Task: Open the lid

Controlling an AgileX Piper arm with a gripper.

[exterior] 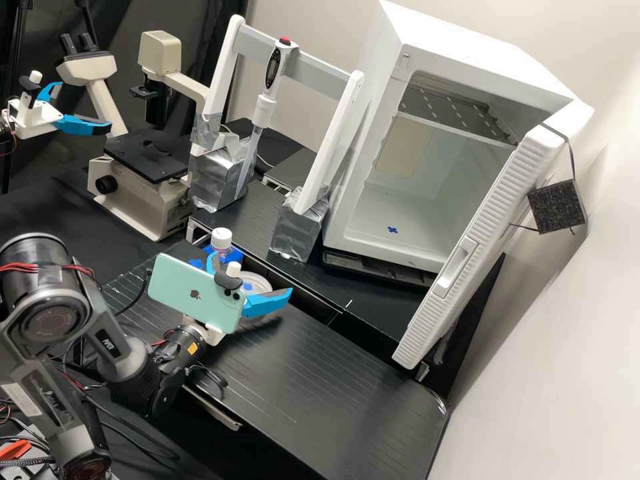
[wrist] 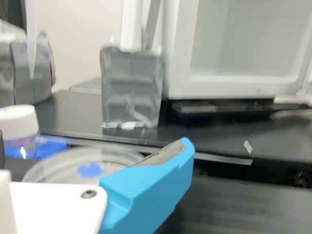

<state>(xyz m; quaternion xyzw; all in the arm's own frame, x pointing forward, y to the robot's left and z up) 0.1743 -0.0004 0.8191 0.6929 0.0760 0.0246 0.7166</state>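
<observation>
Gripper released, blue fingers spread apart, close by round dish. White lid sits on upright bottle, just beside dish. Blue mark within dish's outline. Pipette hangs tip down from white stand, beyond dish. White cabinet, door open, also beyond dish. Microscope well apart from dish. Phone on gripper's mount, near dish.

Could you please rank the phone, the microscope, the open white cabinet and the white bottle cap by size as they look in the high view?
Largest to smallest:
1. open white cabinet
2. microscope
3. phone
4. white bottle cap
</observation>
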